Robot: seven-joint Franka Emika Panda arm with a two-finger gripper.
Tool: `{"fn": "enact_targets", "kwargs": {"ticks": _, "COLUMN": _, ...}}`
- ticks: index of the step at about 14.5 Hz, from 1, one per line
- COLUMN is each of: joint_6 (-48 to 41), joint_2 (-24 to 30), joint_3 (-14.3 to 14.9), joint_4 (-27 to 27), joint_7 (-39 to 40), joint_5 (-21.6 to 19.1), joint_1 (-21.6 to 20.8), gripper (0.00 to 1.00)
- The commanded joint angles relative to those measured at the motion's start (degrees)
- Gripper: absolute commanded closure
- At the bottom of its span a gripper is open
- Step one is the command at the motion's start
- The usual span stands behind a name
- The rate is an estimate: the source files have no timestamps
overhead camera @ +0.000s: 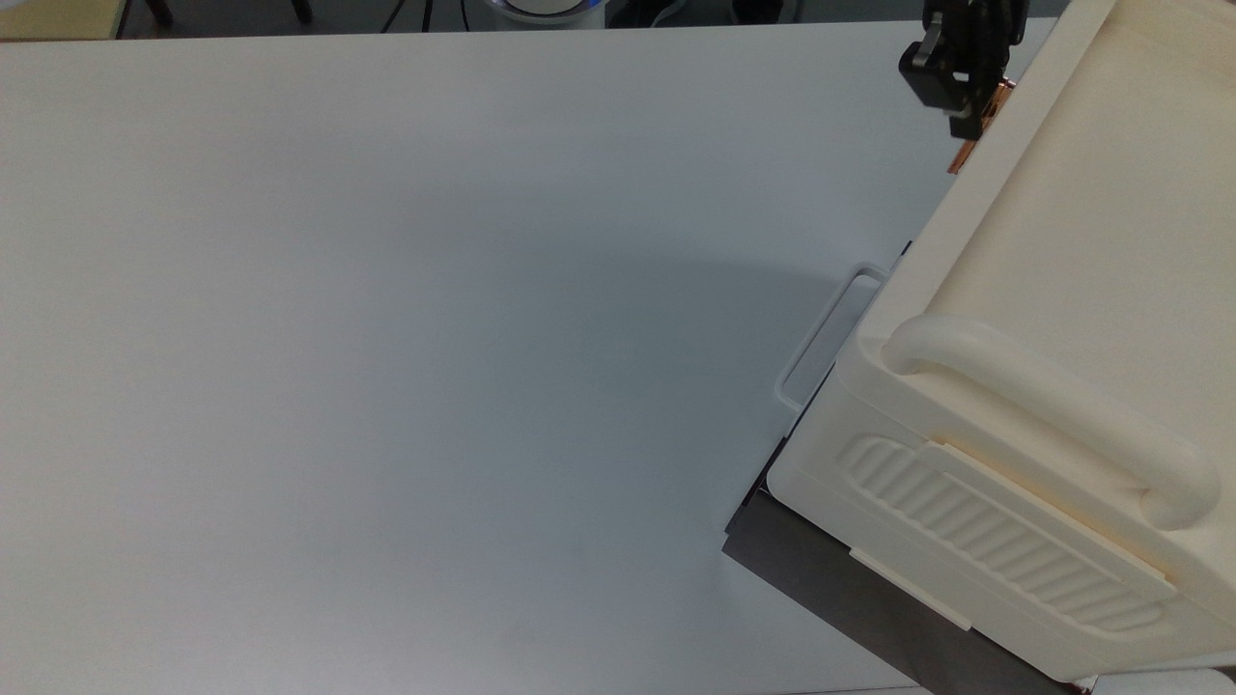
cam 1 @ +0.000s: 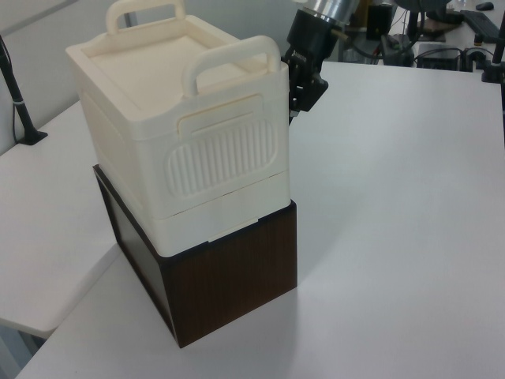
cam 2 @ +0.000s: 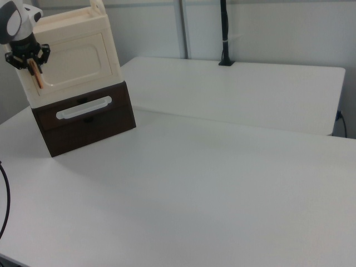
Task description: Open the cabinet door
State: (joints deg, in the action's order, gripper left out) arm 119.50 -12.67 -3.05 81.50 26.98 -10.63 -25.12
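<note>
cream cabinet (cam 1: 181,134), copper handle (cam 2: 36,78), dark-brown base (cam 1: 229,284)

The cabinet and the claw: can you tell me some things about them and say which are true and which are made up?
1. The claw is at the copper handle of the cabinet door. True.
2. The cabinet stands right on the table. False: it sits on a dark brown drawer box.
3. The cabinet door is swung wide open. False: it lies flat against the front.
4. The brown box has a pale bar handle on its front. True.
5. The cabinet has no handles on top. False: two thick rounded ones arch over it.
</note>
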Motion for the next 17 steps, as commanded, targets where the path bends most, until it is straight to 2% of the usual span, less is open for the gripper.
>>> {"fn": "enact_targets", "kwargs": {"ticks": 1, "joint_6": 1.09, "joint_2": -0.33, "joint_3": 0.42, "joint_4": -0.46, "joint_7": 1.93, "joint_5": -0.62, "joint_1": -0.28, "gripper": 0.96}}
{"fn": "enact_targets", "kwargs": {"ticks": 2, "joint_6": 0.92, "joint_2": -0.33, "joint_3": 0.42, "joint_4": -0.46, "joint_7": 1.85, "joint_5": -0.71, "joint_1": -0.28, "gripper": 0.99}}
{"fn": "enact_targets", "kwargs": {"ticks": 6, "joint_6": -2.14, "joint_2": 0.63, "joint_3": 0.5, "joint_4": -0.02, "joint_7": 1.76, "joint_5": -0.45, "joint_1": 0.06, "gripper": 0.99}}
{"fn": "enact_targets", "kwargs": {"ticks": 8, "joint_6": -6.62, "joint_2": 1.5, "joint_3": 1.11, "joint_4": 0.06, "joint_7": 1.85, "joint_5": -0.45, "joint_1": 0.51, "gripper": 0.97}}
{"fn": "enact_targets", "kwargs": {"ticks": 9, "joint_6": -10.65, "joint_2": 2.38, "joint_3": 1.38, "joint_4": 0.5, "joint_7": 1.93, "joint_5": -0.53, "joint_1": 1.55, "gripper": 0.91}}
{"fn": "enact_targets", "kwargs": {"ticks": 10, "joint_6": -15.12, "joint_2": 3.43, "joint_3": 1.38, "joint_4": 0.42, "joint_7": 2.02, "joint_5": -0.8, "joint_1": 3.74, "gripper": 0.61}}
{"fn": "enact_targets", "kwargs": {"ticks": 11, "joint_6": -17.78, "joint_2": 3.97, "joint_3": 1.38, "joint_4": 0.33, "joint_7": 2.02, "joint_5": -0.89, "joint_1": 5.15, "gripper": 0.44}}
{"fn": "enact_targets", "kwargs": {"ticks": 13, "joint_6": -22.44, "joint_2": 5.46, "joint_3": 1.47, "joint_4": -0.2, "joint_7": 1.94, "joint_5": -0.63, "joint_1": 8.4, "gripper": 0.0}}
{"fn": "enact_targets", "kwargs": {"ticks": 17, "joint_6": -26.59, "joint_2": 8.36, "joint_3": 1.74, "joint_4": -1.6, "joint_7": 1.94, "joint_5": -0.88, "joint_1": 11.93, "gripper": 0.0}}
